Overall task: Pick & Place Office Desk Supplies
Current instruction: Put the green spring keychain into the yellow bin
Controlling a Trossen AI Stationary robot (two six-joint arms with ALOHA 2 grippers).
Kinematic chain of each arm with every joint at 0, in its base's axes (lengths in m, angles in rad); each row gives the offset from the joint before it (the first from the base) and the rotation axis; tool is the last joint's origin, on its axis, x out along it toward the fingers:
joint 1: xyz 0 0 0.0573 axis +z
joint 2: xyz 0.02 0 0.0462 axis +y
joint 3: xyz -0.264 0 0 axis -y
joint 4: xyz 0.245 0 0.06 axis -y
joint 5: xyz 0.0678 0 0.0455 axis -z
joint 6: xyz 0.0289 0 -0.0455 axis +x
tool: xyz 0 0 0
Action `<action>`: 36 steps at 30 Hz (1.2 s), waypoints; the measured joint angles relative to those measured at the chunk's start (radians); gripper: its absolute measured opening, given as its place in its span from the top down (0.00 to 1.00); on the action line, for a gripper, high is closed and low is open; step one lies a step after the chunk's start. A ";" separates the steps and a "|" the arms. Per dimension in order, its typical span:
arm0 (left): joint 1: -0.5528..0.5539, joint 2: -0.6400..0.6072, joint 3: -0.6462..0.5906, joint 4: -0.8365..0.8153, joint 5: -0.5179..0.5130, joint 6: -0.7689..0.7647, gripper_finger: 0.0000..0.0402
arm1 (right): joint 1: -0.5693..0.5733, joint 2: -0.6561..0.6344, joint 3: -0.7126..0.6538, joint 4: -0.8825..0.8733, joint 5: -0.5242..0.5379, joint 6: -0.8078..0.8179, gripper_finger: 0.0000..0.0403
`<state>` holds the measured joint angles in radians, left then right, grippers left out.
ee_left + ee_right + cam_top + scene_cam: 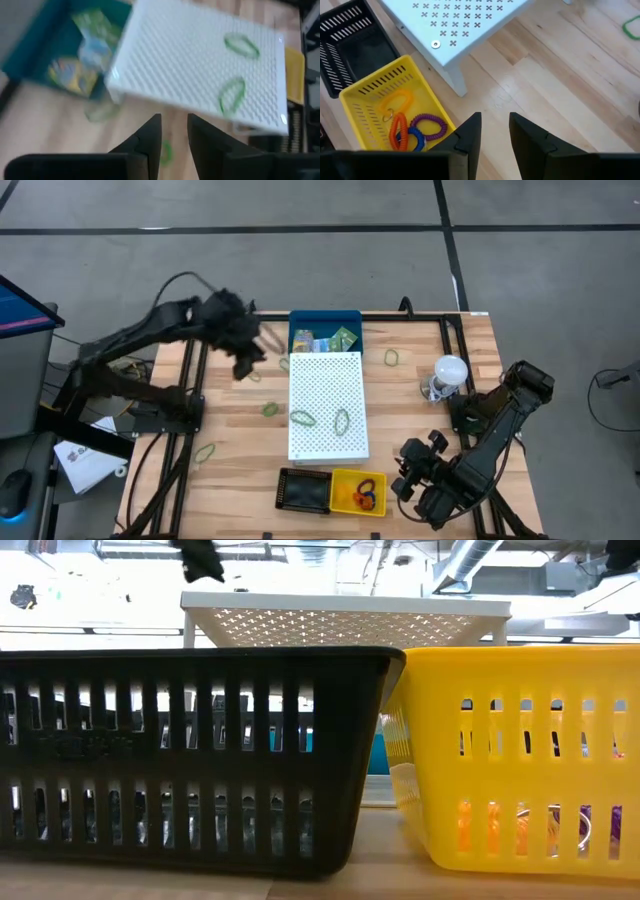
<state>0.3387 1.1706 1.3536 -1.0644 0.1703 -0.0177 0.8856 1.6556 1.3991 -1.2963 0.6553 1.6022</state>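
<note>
Currently: my left gripper (243, 352) hovers far left of the white shelf (327, 406), fingers slightly parted, empty, positioned over loose green bands (270, 409). My right gripper (494, 131), likewise empty, waits by the yellow basket (347, 480) collecting coils.

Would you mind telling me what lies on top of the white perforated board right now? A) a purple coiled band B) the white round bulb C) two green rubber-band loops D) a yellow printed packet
C: two green rubber-band loops rest on the white perforated board, while the coiled bands sit in the yellow slotted basket and the packets in the blue tray.
</note>
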 joint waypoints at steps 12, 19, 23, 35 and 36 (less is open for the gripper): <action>-0.252 -0.290 -0.676 0.423 -0.130 -0.362 0.78 | -0.019 0.000 0.000 0.018 0.001 0.030 0.76; -0.246 -0.230 -0.930 0.713 -0.216 -0.362 0.78 | -0.019 0.000 0.000 0.010 0.000 0.042 0.76; -0.249 -0.182 -1.003 0.813 -0.226 -0.364 0.78 | -0.019 0.000 0.000 -0.010 -0.001 0.070 0.76; -0.249 -0.085 -1.041 1.018 -0.253 -0.355 0.78 | -0.031 0.000 0.000 -0.034 -0.003 0.074 0.76; -0.249 -0.087 -1.041 1.012 -0.253 -0.354 0.78 | -0.031 0.000 0.000 -0.035 -0.004 0.074 0.76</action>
<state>0.0902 1.0839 0.3130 -0.0522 -0.0826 -0.3721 0.8543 1.6554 1.3991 -1.3315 0.6518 1.6764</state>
